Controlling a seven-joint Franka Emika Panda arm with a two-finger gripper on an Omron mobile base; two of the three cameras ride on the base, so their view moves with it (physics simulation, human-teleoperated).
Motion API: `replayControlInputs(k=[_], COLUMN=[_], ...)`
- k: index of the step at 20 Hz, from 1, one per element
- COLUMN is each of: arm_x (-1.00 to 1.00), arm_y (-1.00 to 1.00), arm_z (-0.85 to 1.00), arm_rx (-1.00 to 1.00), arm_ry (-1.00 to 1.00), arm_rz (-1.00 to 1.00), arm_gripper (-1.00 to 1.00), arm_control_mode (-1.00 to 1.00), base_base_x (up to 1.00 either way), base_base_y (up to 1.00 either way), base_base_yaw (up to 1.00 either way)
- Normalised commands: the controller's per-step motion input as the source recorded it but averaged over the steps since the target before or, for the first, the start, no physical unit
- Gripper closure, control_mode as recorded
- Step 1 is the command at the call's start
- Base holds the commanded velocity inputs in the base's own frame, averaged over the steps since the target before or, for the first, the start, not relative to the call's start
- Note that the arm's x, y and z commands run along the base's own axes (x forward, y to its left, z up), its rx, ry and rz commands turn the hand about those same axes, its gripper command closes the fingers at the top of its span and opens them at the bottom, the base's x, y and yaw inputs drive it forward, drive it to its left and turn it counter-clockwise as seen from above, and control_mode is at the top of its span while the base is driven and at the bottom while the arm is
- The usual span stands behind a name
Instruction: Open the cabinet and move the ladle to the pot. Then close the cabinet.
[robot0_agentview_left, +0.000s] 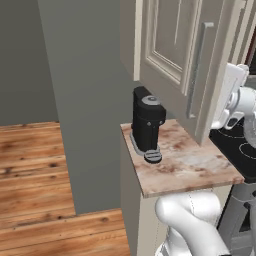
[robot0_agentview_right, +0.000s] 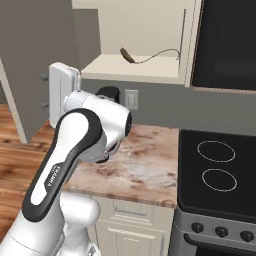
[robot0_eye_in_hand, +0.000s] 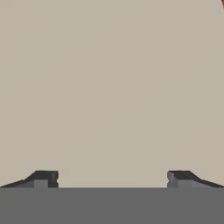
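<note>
On the left, the wood floor (robot0_agentview_left: 30, 175) runs up to a grey wall (robot0_agentview_left: 85, 100). Next comes the desk (robot0_agentview_left: 200, 172), with a brown and white stone top, and a black coffee machine (robot0_agentview_left: 146, 125) stands on it near the wall. Above the desk hangs the cabinet (robot0_agentview_right: 145, 30). Its door (robot0_agentview_left: 175, 55) is swung wide open, and the long silver handle (robot0_agentview_left: 197, 70) runs up and down on it. Inside the cabinet, the ladle (robot0_agentview_right: 145, 56) lies flat on the cream shelf, with its dark scoop on the left and its thin bent handle going to the right. The white arm (robot0_agentview_right: 75, 150) reaches up in front of the open cabinet. In the hand view, the fingers (robot0_eye_in_hand: 111, 178) are spread wide apart and hold nothing. They face a plain cream surface that is very close. The ladle is not between the fingers. To the right of the desk is the black stove (robot0_agentview_right: 220, 175) with two ring marks on top.
</note>
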Motion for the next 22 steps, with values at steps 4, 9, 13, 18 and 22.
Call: replayControlInputs(k=[4, 9, 13, 18, 22], arm_x=[-0.01, 0.0, 0.0, 0.06, 0.0], arm_y=[0.99, 0.97, 0.72, 0.39, 0.0], arm_z=[0.0, 0.0, 0.0, 0.0, 0.0], arm_rx=[0.11, 0.02, -0.03, -0.03, 0.0], arm_ry=[0.0, -0.01, 0.0, 0.02, -0.04], arm_rz=[0.0, 0.0, 0.0, 0.0, 0.0], arm_gripper=[-1.0, -1.0, -1.0, -1.0, -1.0], arm_control_mode=[-1.0, -1.0, -1.0, -1.0, -1.0], base_base_x=[0.0, 0.0, 0.0, 0.0, 0.0], base_base_y=[0.0, 0.0, 0.0, 0.0, 0.0], base_base_yaw=[0.0, 0.0, 0.0, 0.0, 0.0])
